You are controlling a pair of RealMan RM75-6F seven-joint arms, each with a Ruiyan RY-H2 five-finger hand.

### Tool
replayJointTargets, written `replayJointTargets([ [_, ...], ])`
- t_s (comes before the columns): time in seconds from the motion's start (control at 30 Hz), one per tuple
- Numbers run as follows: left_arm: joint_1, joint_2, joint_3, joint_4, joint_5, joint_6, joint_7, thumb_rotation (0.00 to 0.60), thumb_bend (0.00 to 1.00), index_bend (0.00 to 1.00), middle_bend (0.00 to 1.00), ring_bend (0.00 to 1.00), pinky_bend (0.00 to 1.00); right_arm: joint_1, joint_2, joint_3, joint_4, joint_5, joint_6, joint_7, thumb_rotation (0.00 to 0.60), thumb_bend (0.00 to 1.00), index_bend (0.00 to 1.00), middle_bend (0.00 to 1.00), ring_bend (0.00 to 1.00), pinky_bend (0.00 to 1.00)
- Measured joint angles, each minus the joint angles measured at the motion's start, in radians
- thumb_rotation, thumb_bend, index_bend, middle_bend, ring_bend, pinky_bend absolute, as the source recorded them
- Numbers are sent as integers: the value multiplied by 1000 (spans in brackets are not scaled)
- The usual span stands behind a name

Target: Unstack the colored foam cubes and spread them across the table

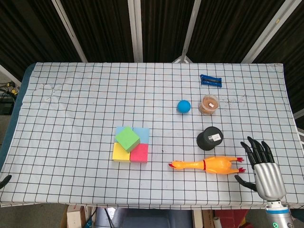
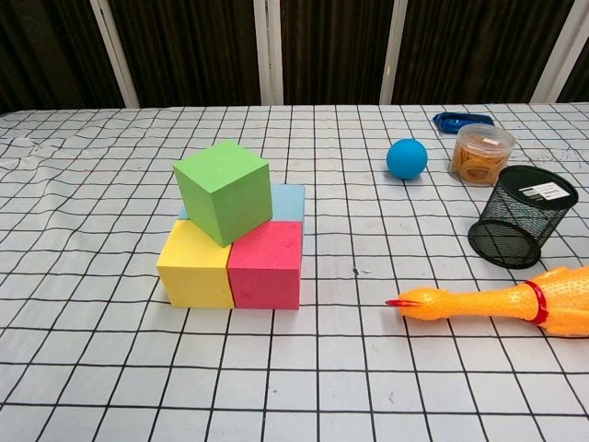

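Note:
A green foam cube sits turned at an angle on top of a square of cubes: yellow, red and light blue show beneath it. My right hand hovers open at the table's near right corner, fingers spread, far right of the stack. Only a dark fingertip of my left hand peeks in at the near left edge; its pose is hidden. Neither hand shows in the chest view.
A yellow rubber chicken lies just left of my right hand. Behind it stand a black mesh cup, a blue ball, a jar of rubber bands and a blue object.

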Motion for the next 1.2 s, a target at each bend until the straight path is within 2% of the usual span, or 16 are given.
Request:
replayJointTargets([
  [0.4,-6,-4,2,7,6,-10,8,600,93,10,0,0,81,2,1,-1,-5,3,-8,-7,600,39,113,0,64,0],
  [0.7,-58,8,1,-16,-4,-110,33,600,88,8,0,0,81,1,6,1,-9,15,-12,-1,600,40,113,0,64,0],
  [0.97,-191,121,-31,-151,-34,-320,76,600,82,7,0,0,81,7,-3,3,-6,32,-30,-20,600,40,113,0,64,0],
  [1.2,-392,202,-113,-238,-224,-616,138,600,76,6,0,0,81,8,-25,8,-8,50,-37,-79,600,40,113,0,64,0],
])
